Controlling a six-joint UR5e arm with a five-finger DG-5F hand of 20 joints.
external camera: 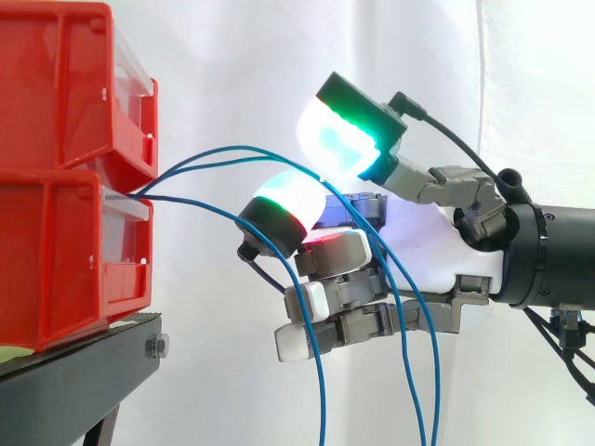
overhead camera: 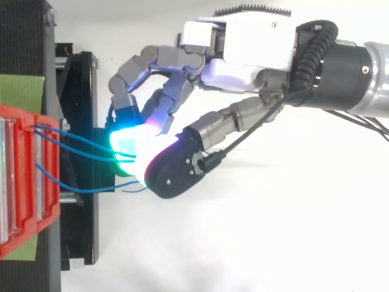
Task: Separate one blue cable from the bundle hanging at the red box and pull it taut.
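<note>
White curtain (external camera: 232,56) backs the scene as two red bins (external camera: 56,139) sit stacked on a black stand (external camera: 84,362) at 9 o'clock in the side view. Thin blue cables (external camera: 209,153) leave the seam between the upper and lower bins and arch toward 3 o'clock. The robot hand (external camera: 418,242) reaches in level from 3 o'clock, its fingers curled toward the bins. Two glowing pads (external camera: 344,139) stand at its front, one high at 1 o'clock showing green and cyan, the other just below it at 7 o'clock banded green and red. Those two pads all but meet, and the two upper cables run into the narrow place between them, so the robot hand appears to pinch that pair. Past the pads the two cables pass in front of the hand and drop slack toward 6 o'clock, crossing the lower curled fingers. A third cable leaves the same seam lower down, crosses in front of the lower pad and hangs free toward 6 o'clock, apart from the pinched pair.

From above, the bins lie at 9 o'clock and the robot hand (overhead camera: 255,45) comes in from 3 o'clock. Two cables cross the stand straight into the bright cyan glow, while the third sags toward 6 o'clock beside the black back of the nearer pad.
</note>
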